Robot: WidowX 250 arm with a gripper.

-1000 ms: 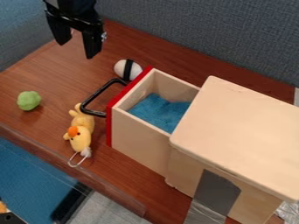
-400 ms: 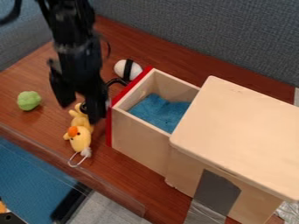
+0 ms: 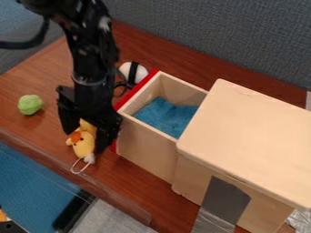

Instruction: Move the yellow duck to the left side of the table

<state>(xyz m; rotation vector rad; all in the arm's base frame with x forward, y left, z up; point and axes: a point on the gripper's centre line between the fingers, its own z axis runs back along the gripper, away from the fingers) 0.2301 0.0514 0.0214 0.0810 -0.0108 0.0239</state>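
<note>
The black gripper (image 3: 86,140) hangs low over the table's left half, open, with one finger on either side of the yellow duck (image 3: 84,144). The duck lies near the front edge, its orange beak and head showing below the gripper and a white loop at its lower end. Part of its body is hidden behind the gripper. Whether the fingers touch it I cannot tell. The brown wooden table (image 3: 30,129) extends to the duck's left.
Left of the gripper sits a green ball-like toy (image 3: 30,104). Close on the right stands a wooden box with an open red-fronted drawer (image 3: 146,136) holding blue cloth (image 3: 164,116). A white, black-banded object (image 3: 133,72) lies behind the drawer handle.
From the upper left, my gripper has come forward and down over the drawer handle to the duck. The duck, drawer and green toy have not visibly moved.
</note>
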